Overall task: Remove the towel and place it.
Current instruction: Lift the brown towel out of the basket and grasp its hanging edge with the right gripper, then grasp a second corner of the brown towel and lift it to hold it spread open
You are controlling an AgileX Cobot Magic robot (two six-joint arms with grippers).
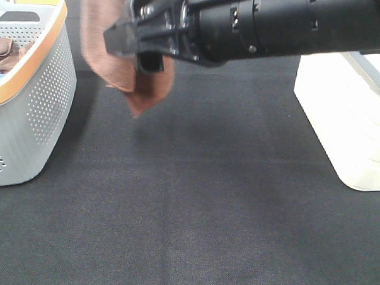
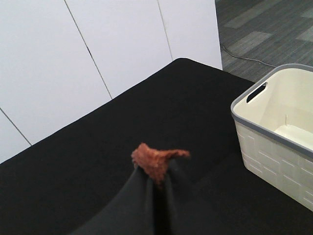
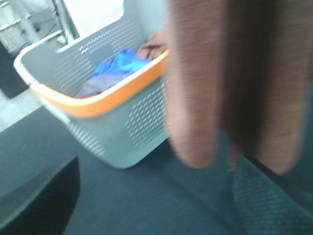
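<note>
**Q:** Item (a): where is the towel [image 1: 151,90], and what holds it?

**A:** It hangs in the air above the black table mat [image 1: 206,200], near the grey perforated laundry basket [image 1: 34,104] with the orange rim. My left gripper [image 2: 155,172] has its fingers [image 2: 137,196] pressed together on one edge, and only a reddish-brown tuft shows past the tips. Held by an edge, the cloth drops in long folds, clear of the laundry in that basket, which includes a blue cloth [image 3: 117,66].

**Q:** Item (b): the arm crossing from the right?

**A:** That is my right gripper [image 1: 148,60], reaching across the middle to the hanging folds. Blurred cloth fills its wrist view, and those fingers are apart. I judge it is there to take a second hold, so the towel can be spread.

**Q:** Item (c)?

**A:** The cream basket [image 2: 274,147] with a grey rim stands well apart on the other side. It is, in my judgement, a likely place to put the towel.
</note>
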